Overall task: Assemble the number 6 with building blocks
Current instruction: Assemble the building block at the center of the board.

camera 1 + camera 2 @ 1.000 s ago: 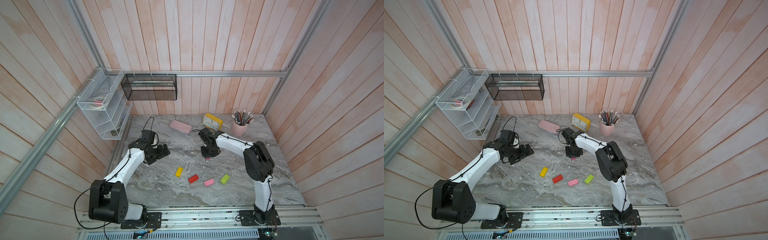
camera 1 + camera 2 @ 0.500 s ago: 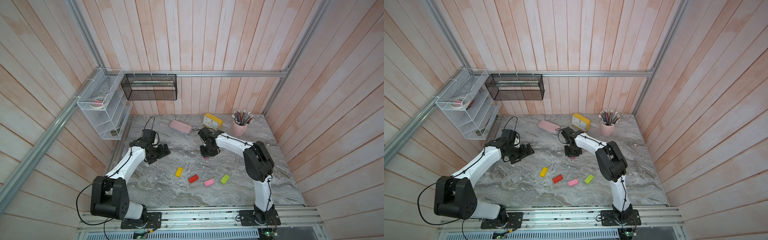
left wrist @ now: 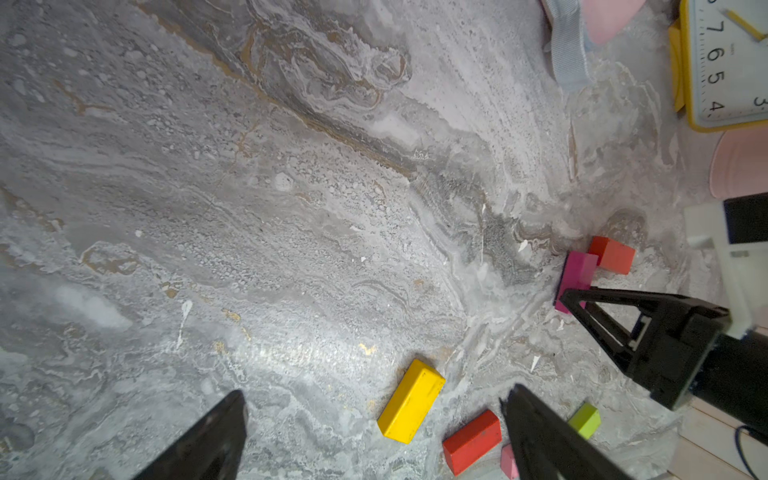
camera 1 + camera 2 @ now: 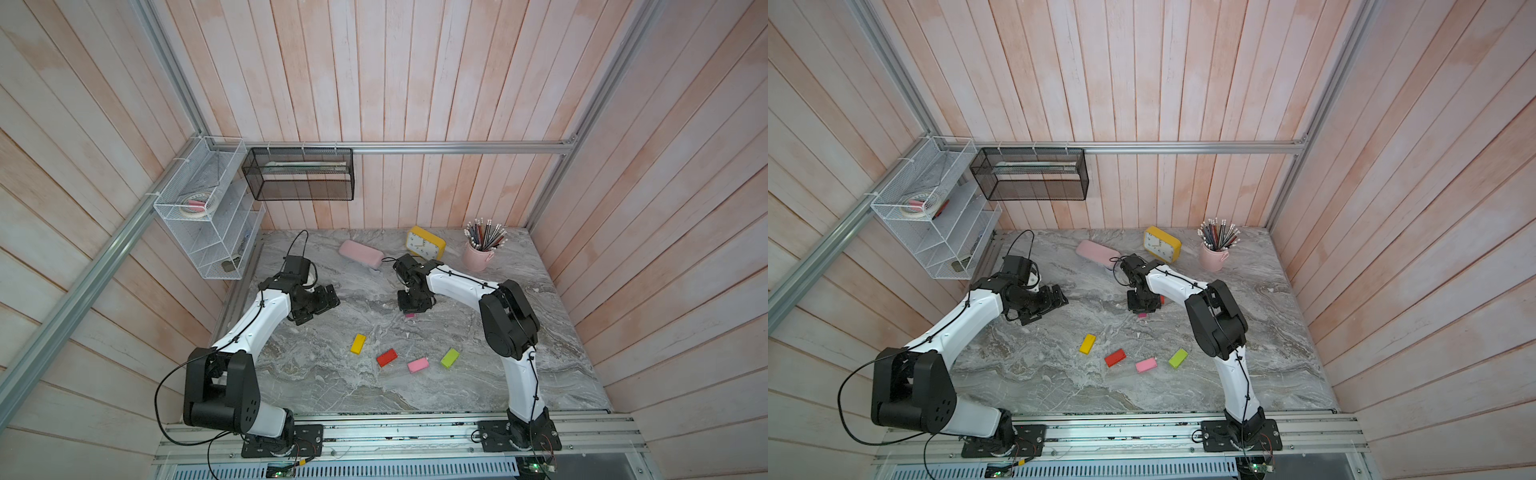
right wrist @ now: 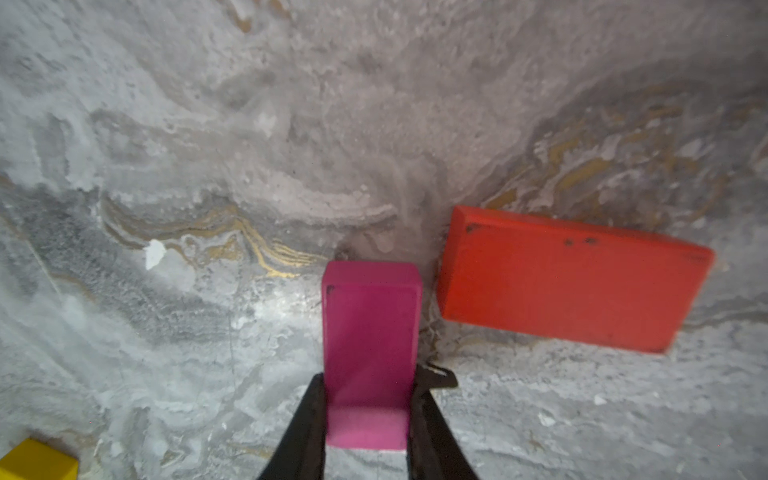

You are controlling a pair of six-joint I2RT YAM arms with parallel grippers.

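My right pincer (image 5: 369,378) grips the magenta block (image 5: 370,316) tightly, just beside a red block (image 5: 569,278); my left pincer (image 3: 376,392) gapes wide, holding nothing.

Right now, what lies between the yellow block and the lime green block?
A red block and a light pink block lie between the yellow block and the lime green block, as both top views show.

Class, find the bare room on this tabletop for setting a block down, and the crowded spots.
Bare: front strip of table, nearer the bases than the row from yellow block to green block; also between left gripper and right gripper. Crowded: magenta block beside red block at the right gripper; pink case, clock, pencil cup along the back.
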